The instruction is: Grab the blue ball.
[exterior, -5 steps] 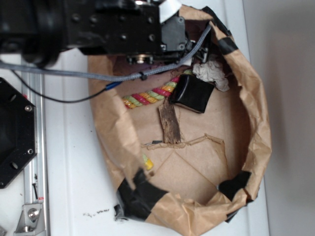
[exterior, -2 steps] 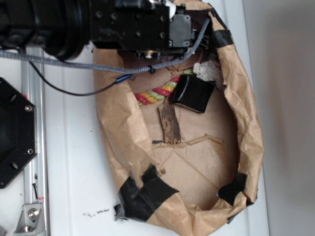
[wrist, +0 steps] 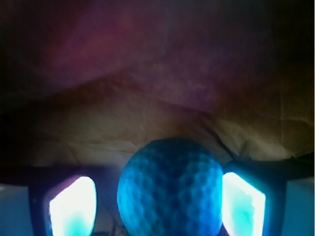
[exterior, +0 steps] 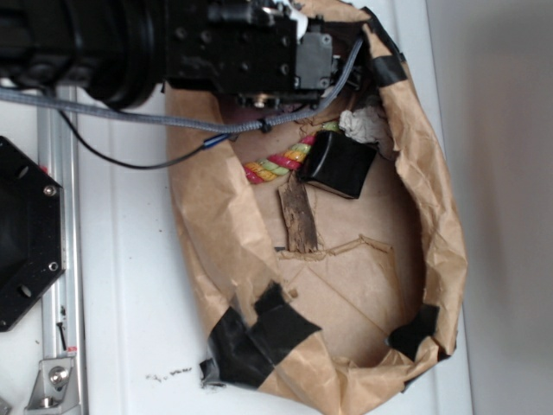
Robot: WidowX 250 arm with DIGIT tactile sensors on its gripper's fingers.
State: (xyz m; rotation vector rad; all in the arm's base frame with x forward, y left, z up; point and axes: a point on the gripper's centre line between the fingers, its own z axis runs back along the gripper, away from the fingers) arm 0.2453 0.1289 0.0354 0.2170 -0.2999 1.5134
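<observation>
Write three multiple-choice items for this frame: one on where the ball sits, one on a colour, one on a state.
1. Where is the blue ball in the wrist view?
A. between the two fingers
B. on the white table outside the bag
C. on top of the black pad

2. What colour is the glossy square pad in the paper bag?
A. red
B. black
C. white

3. How does the wood strip lie?
A. flat on the bag's floor
B. held by the gripper
C. hanging over the bag's rim

Answers: 1 A, a lit finger shows on each side of it. 2 B, it is shiny black. 3 A, it lies flat below the pad.
</observation>
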